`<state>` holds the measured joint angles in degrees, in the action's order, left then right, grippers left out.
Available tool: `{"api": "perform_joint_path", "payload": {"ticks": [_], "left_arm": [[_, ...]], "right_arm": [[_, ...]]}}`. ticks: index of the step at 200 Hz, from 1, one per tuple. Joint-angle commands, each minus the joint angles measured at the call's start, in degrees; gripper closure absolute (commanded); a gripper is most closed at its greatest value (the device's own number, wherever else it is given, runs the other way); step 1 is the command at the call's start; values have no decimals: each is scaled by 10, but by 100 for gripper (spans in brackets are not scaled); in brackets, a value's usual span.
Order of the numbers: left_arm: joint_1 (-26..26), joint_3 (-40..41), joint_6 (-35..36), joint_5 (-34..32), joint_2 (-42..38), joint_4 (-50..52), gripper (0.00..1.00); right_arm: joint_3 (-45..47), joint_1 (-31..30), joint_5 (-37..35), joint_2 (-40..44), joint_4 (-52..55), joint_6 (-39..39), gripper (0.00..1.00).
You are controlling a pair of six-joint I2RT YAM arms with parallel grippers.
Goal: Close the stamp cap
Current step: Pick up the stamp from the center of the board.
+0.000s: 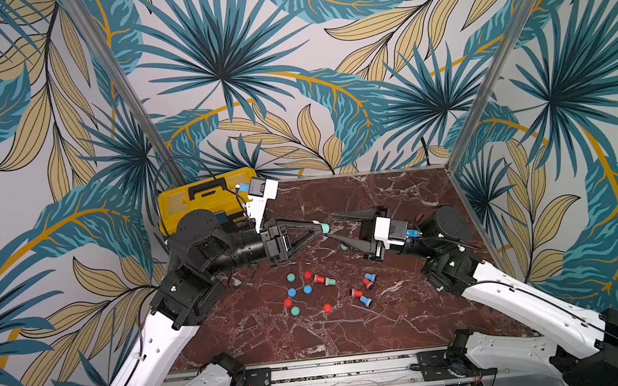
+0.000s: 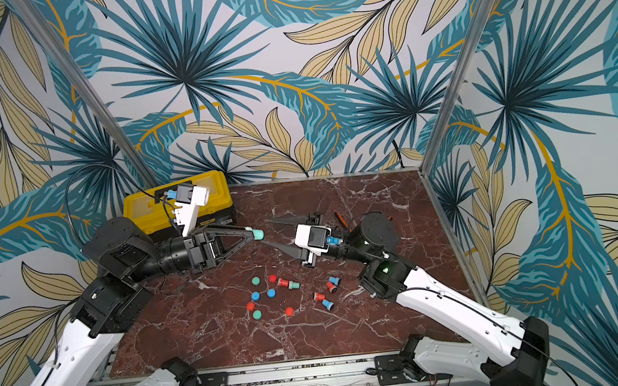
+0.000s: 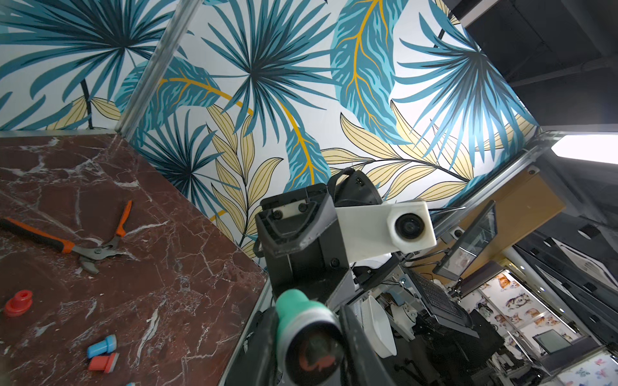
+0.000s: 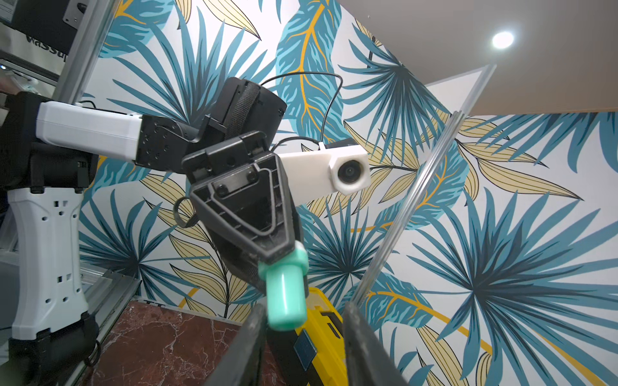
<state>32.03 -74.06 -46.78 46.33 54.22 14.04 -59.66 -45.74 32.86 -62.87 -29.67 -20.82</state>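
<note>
My left gripper (image 1: 316, 226) (image 2: 249, 231) (image 3: 309, 337) is shut on a green stamp (image 1: 324, 227) (image 2: 258, 233) (image 3: 294, 310), held level above the marble table (image 1: 396, 193). In the left wrist view the stamp's round face with a red design is turned toward that camera, with no cap on it. Its green handle (image 4: 286, 294) sticks out toward my right gripper (image 1: 330, 225) (image 2: 266, 232) (image 4: 303, 309). That gripper is open, its two fingers apart on either side of the handle's end. A small green piece (image 1: 344, 247) lies on the table under the lower finger.
Several loose green, red and blue caps (image 1: 291, 277) and several stamps (image 1: 365, 300) lie scattered in the middle of the table. A yellow toolbox (image 1: 207, 196) stands at the back left. Orange-handled pliers (image 3: 67, 244) lie at the back right, behind the right arm.
</note>
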Motion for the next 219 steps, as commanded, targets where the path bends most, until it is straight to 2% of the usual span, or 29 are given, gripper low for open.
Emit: {"api": "perform_joint_path", "payload": {"ticks": [1,54,94,157,169,182,200,219], "left_arm": [[-2,-20,-9,20,-2,-19,87],[-2,-19,-23,19,-2,-19,87],[-2,-14,-30,17,-7,-19,87],[-2,-5,-35,11,-18,-19,86],[-2,-1,-35,7,-20,-19,86],[-2,4,-36,1,-22,-19,84],[-2,12,-40,-19,-25,-19,78],[-2,24,-21,-58,-36,-18,67]], "right_arm": [[1,0,43,-9,-50,24,61],[-4,0,57,-40,-136,71,69],[-19,0,64,-56,-139,76,76],[-37,0,71,-81,-153,86,77],[-40,0,73,-83,-153,87,80],[-41,0,74,-83,-154,88,85],[-40,0,70,-82,-153,92,98],[-34,0,53,-75,-136,91,100]]}}
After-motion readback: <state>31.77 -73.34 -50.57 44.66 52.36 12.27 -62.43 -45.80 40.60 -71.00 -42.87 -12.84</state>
